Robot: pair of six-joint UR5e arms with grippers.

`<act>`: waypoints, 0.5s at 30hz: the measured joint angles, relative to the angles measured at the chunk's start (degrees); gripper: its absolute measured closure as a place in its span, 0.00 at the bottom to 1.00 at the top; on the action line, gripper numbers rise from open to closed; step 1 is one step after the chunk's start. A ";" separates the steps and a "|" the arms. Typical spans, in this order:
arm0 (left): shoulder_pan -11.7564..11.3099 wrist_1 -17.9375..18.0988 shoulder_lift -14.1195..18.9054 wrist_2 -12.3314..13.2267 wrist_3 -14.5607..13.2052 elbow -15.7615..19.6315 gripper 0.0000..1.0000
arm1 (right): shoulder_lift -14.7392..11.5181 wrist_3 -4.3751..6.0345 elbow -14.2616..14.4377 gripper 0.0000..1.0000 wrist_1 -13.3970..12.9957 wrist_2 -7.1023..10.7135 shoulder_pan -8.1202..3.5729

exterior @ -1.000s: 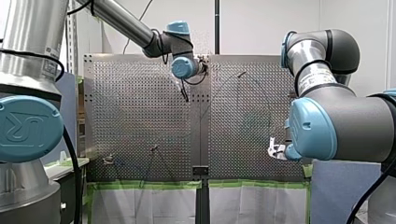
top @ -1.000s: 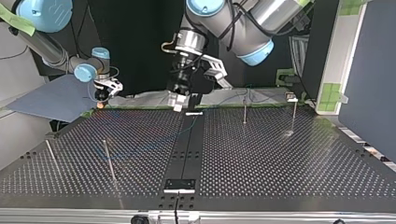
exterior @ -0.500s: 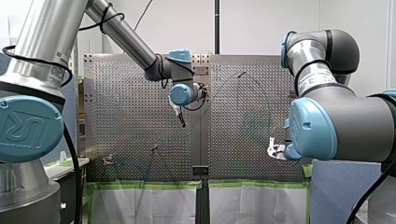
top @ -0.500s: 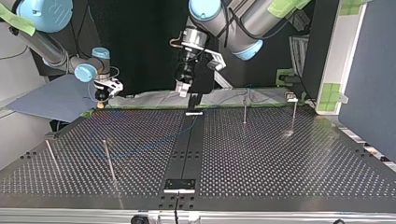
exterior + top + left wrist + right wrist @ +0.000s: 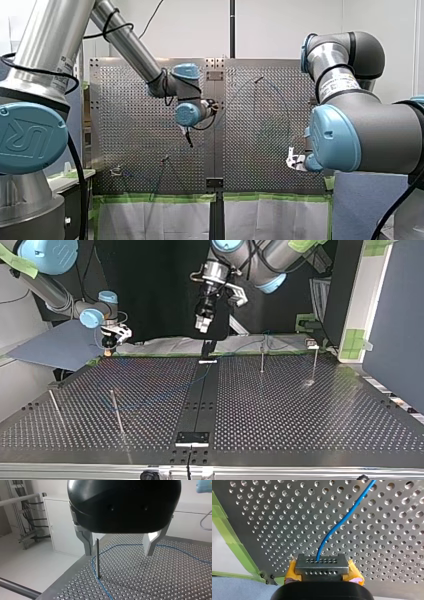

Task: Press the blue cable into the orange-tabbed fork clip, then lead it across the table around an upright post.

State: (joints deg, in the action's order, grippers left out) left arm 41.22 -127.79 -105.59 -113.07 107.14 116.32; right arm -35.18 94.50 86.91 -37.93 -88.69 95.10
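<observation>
Cable point(image 5: 332, 533) clamped in right gripper point(image 5: 322, 567), left gripper point(image 5: 118, 553) apart, empty, by post point(image 5: 98, 557); risk: finger clipping post, or tug lifting cable off.

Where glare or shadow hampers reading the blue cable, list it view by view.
Right wrist view: even light, the blue cable reads plainly. Left wrist view: my left hand is dark against a bright room; cable clear. Top view: glare on the table by a post; cable faint.

Matt brushed-metal perforated table point(image 5: 160, 580), dull metal post point(image 5: 98, 557), smooth plastic-jacketed blue cable point(image 5: 337, 527), glossy black plastic shell on my left gripper point(image 5: 119, 552)
</observation>
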 joint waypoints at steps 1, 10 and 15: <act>-0.04 0.41 0.00 0.00 -0.06 0.39 0.00 | 0.00 0.00 -0.01 1.00 0.06 0.00 0.03; -0.33 2.12 0.00 -0.16 -0.22 4.57 0.00 | 0.01 0.00 -0.04 1.00 0.21 -0.07 0.34; -0.67 0.62 0.00 -1.75 -0.83 7.22 0.00 | 0.01 0.00 -0.04 1.00 0.18 -0.08 0.62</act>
State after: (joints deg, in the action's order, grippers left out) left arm 40.55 -127.17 -105.59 -114.81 106.31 123.54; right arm -35.17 94.50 86.87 -37.75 -88.77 95.72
